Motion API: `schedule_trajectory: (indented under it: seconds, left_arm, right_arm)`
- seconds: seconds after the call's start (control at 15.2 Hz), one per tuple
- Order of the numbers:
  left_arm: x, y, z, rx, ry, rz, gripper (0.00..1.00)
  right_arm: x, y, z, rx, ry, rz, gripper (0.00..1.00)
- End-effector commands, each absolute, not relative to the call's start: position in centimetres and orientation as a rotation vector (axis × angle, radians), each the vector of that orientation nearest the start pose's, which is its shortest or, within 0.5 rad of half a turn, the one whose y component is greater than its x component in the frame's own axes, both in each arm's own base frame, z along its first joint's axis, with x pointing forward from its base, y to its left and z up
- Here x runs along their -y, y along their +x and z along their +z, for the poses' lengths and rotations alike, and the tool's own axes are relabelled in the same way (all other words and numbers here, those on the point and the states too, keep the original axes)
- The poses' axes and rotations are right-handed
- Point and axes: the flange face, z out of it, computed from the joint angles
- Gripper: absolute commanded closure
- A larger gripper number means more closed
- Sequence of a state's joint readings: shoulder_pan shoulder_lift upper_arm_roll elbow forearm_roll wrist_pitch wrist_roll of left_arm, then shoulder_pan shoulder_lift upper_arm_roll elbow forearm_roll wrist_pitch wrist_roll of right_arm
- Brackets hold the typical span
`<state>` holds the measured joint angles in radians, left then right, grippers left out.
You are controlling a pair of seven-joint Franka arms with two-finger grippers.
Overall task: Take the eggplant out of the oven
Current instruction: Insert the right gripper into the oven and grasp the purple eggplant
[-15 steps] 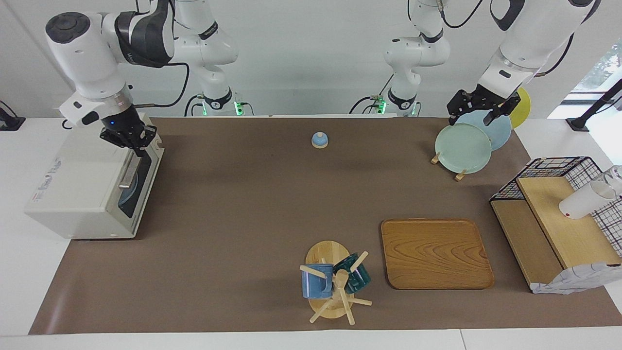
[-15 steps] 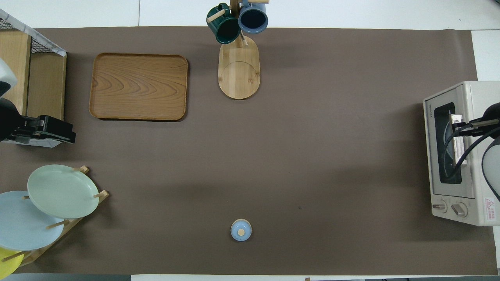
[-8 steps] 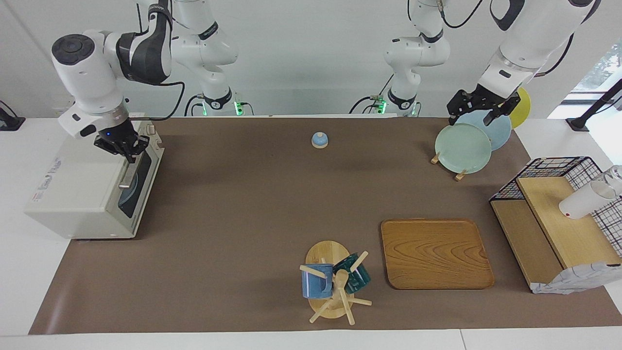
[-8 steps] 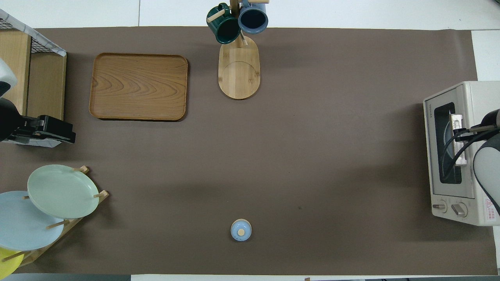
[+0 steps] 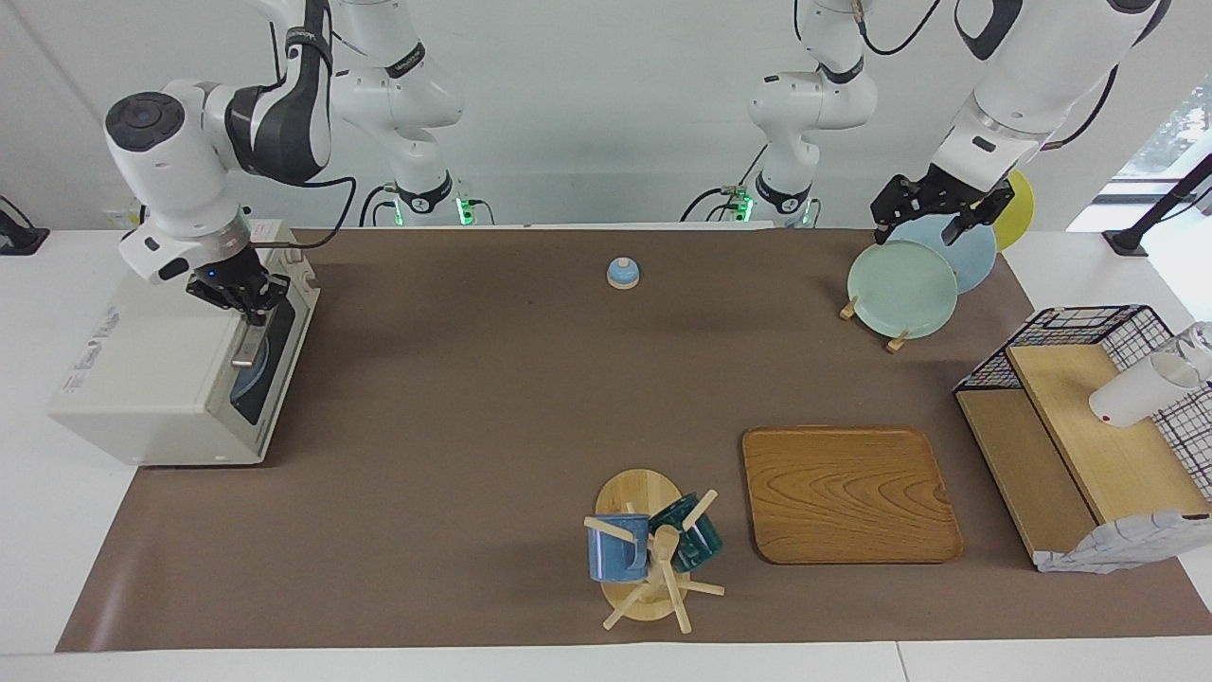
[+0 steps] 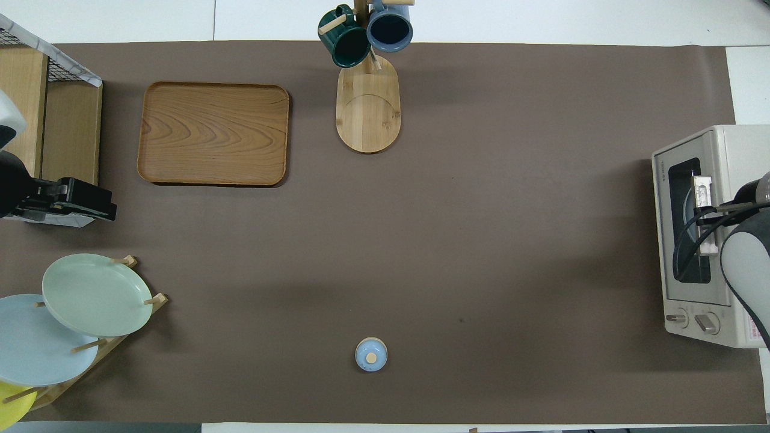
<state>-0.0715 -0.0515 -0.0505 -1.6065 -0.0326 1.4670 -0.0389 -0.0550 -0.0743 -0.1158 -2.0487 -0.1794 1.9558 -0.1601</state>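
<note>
The right pincer (image 5: 248, 305) is sitting with its fingertips pressed together at the metal bar handle (image 5: 248, 343) of the oven (image 5: 151, 379), at the handle's middle; whether it is actually gripping the bar cannot be told. The oven is standing at the right arm's end of the tabletop (image 5: 473, 407), a boxy off-white toaster oven with its dark glass door (image 6: 689, 219) shut and two knobs (image 6: 695, 320) on its front. Through the glass something pale blue and rounded is showing; the eggplant itself is not showing in either view.

The left pincer (image 5: 933, 220) is hanging with its jaws spread wide over the gap between the rack of plates (image 5: 904, 284) and the basket shelf at the left arm's end, the arm waiting. A small blue lidded pot (image 5: 622, 273) is sitting near the robots at mid-tabletop. Farther from the robots, a wooden tray (image 5: 847, 493) is lying beside a mug tree (image 5: 653, 559) carrying a blue and a green mug. A black wire basket shelf (image 5: 1089, 417) is standing at the left arm's end.
</note>
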Motion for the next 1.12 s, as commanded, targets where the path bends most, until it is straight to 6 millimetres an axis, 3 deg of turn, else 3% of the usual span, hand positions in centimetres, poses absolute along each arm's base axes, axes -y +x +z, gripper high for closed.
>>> schedule_trajectory:
  seconds: [0.0,0.13,0.26,0.4,0.59,0.79,0.92,1.05]
  left_arm:
    - [6.7,51.7,63.0,-0.118,-3.167,0.146,0.0]
    - [6.7,51.7,63.0,-0.118,-3.167,0.146,0.0]
    - [6.7,51.7,63.0,-0.118,-3.167,0.146,0.0]
    - [6.7,51.7,63.0,-0.116,-3.167,0.146,0.0]
    - [6.7,51.7,63.0,-0.118,-3.167,0.146,0.0]
    - [6.7,51.7,63.0,-0.118,-3.167,0.146,0.0]
    - [6.7,51.7,63.0,-0.118,-3.167,0.146,0.0]
    - [6.7,51.7,63.0,-0.118,-3.167,0.146,0.0]
  right_arm:
    - [9.3,51.5,45.1,0.151,-3.278,0.072,1.0]
    - [6.1,51.8,44.2,0.193,-3.259,0.061,1.0]
    - [4.3,52.1,43.6,0.175,-3.256,0.065,1.0]
    - [3.0,52.8,42.1,0.174,-3.218,0.057,1.0]
    - [2.3,53.4,37.2,0.158,-3.178,0.017,1.0]
    - [-0.9,53.2,35.9,0.21,-3.172,-0.035,1.0]
    - [-1.9,52.8,35.0,0.209,-3.17,-0.06,1.0]
    - [-1.6,52.9,33.2,0.191,-3.168,-0.058,1.0]
